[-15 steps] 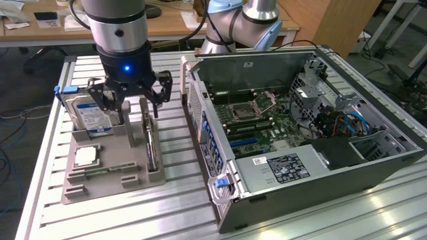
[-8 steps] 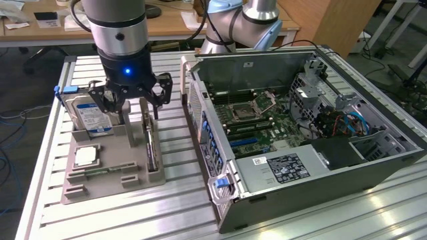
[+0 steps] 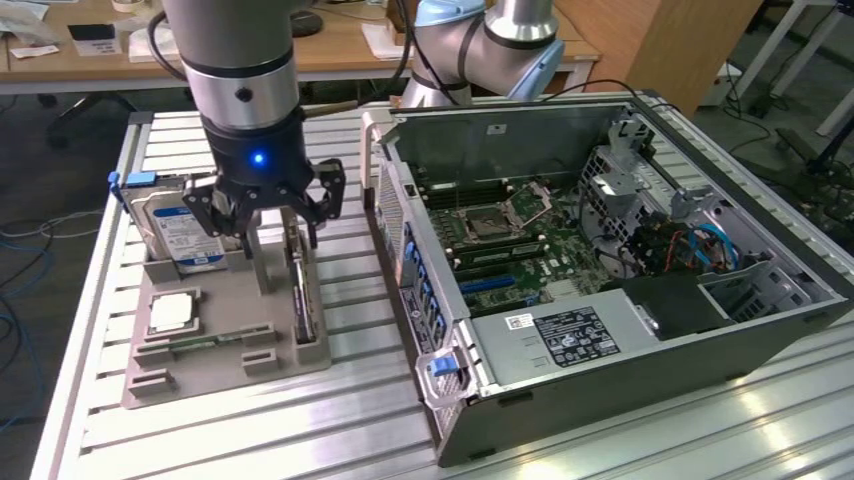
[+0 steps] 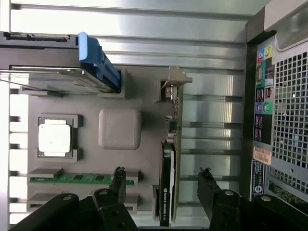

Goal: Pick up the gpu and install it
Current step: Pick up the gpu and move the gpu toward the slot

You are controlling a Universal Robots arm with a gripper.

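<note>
Tool (image 4: 161, 172) hangs wide open, holding nothing, right over the gpu (image 4: 167, 192). The gpu stands on its thin edge in the grey holder (image 4: 144, 96) on the table (image 4: 144, 24). Its long side runs between the two fingers, not across them, and it looks lined up, I think.

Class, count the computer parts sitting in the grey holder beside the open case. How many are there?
4: the hard drive standing at one end, the processor lying flat, the memory stick in a slot, and the gpu on edge between the open fingers. None seems hidden.
</note>
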